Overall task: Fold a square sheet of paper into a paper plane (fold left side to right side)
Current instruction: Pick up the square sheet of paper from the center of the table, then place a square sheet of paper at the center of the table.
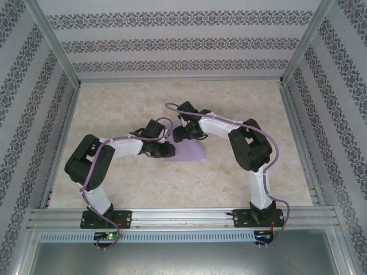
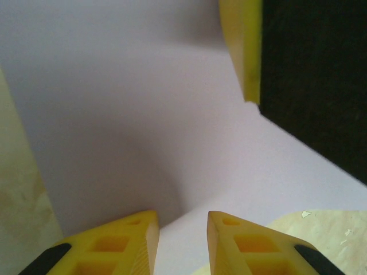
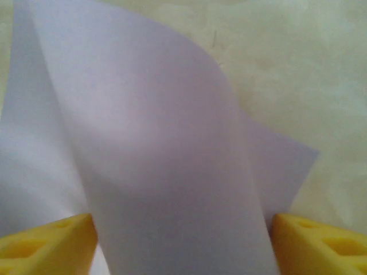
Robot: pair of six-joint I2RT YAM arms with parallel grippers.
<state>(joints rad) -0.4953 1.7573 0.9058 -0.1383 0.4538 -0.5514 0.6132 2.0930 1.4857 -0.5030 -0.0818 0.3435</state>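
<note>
Right tool (image 3: 183,235), fingers apart, is straddling a lifted, curling flap of the square sheet of paper (image 3: 160,143), placed to grip it for the fold. Left tool (image 2: 182,232), fingers narrowly apart, is sitting low over the flat part, perhaps pinning it down. The sheet is lying midway between the table's (image 1: 246,189) left and right edges.

Count on the tabletop (image 1: 241,189): one lilac square sheet of paper (image 1: 189,153); two arms, left arm (image 1: 94,166) and right arm (image 1: 252,150); left claw (image 2: 182,220) and right claw (image 3: 182,222), each with two yellow fingers (image 2: 123,243); two purple cables (image 1: 277,152).
</note>
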